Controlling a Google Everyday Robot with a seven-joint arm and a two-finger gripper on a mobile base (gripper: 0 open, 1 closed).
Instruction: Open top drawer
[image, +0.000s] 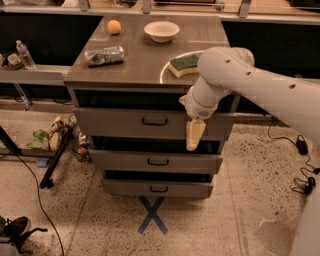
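We see the top drawer (115, 123) just under the steel top (135, 65) of the cabinet, with a dark gap above its grey front. Its black handle (154, 121) sits at the centre of the front. The gripper (194, 139) hangs pointing down in front of the right part of that drawer, to the right of the handle and apart from it. Its tip reaches below the drawer's lower edge. The gripper is open, but we cannot tell whether it touches the front. The white arm (260, 87) comes in from the right and bends down over the cabinet's near right corner.

Below lie the mid drawer (125, 161) and the bottom drawer (125, 187), each narrower than the one above. On the top we see an orange (114, 26) far left, a bowl (161, 31) beside it, a crushed can (104, 55) at left and a sponge (184, 63) at right. A blue X (152, 221) marks the floor near the cabinet.
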